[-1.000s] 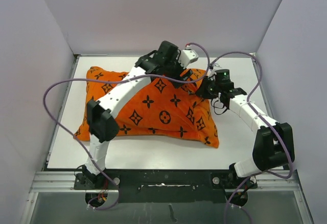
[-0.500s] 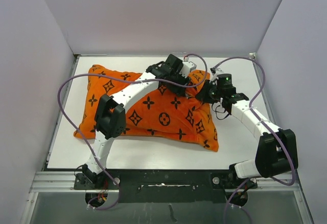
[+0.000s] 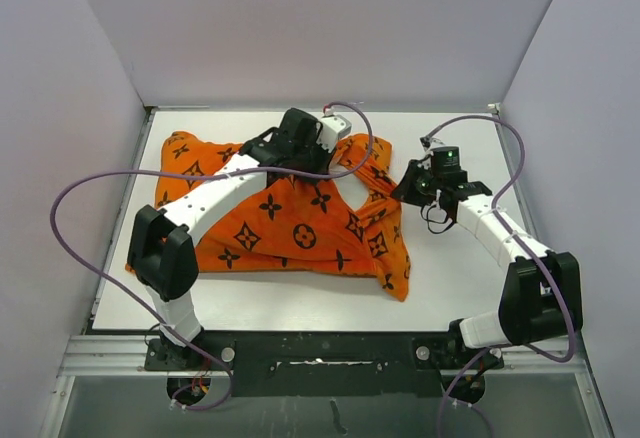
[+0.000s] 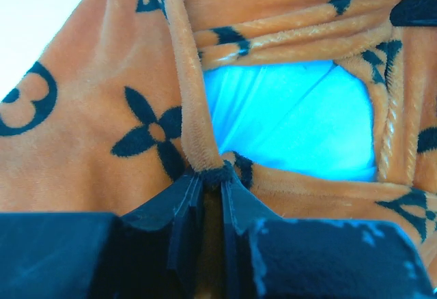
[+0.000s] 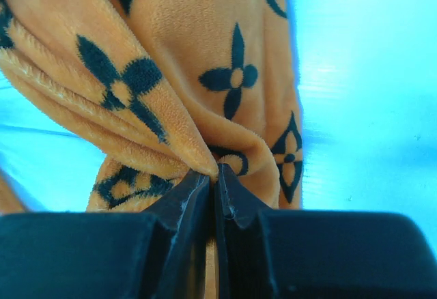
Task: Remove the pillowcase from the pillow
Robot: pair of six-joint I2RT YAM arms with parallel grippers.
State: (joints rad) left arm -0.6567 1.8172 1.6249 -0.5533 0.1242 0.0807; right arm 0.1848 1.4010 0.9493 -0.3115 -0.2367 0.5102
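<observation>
Print: the pillowcase (image 3: 290, 228) is bright orange plush with black four-petal flowers, diamonds and ringed flowers. No letters or brand words can be read on it.
Pillowcase, position: it lies rumpled and flattened on the white table (image 3: 450, 278), left of centre. Its near edge faces 6 o'clock, and one corner droops toward 5 o'clock.
Right gripper (image 5: 214, 173): it is at about 3 o'clock of the pillowcase. The jaws are pressed together on a gathered pinch of orange fabric, and folds fan out from the tips toward 12 o'clock.
Left gripper (image 4: 212, 176): it is at the far edge of the pillowcase, about 12 o'clock. The jaws are clamped on a raised ridge of the plush hem, with only the fabric between them.
Container: the pillowcase mouth gapes just beyond the left gripper's tips, toward 1 o'clock in the left wrist view. It is framed by rolled orange hems.
Contents: the pillow (image 4: 293, 121) shows through that mouth as smooth pale cloth, inside the cover and touching the hems around it. From above, part of it shows white through the open mouth.
Cabling: a purple cable (image 3: 80, 198) loops from the left arm out toward 9 o'clock.
Surround: plain pale walls (image 3: 320, 28) stand at 9, 12 and 3 o'clock of the table.
</observation>
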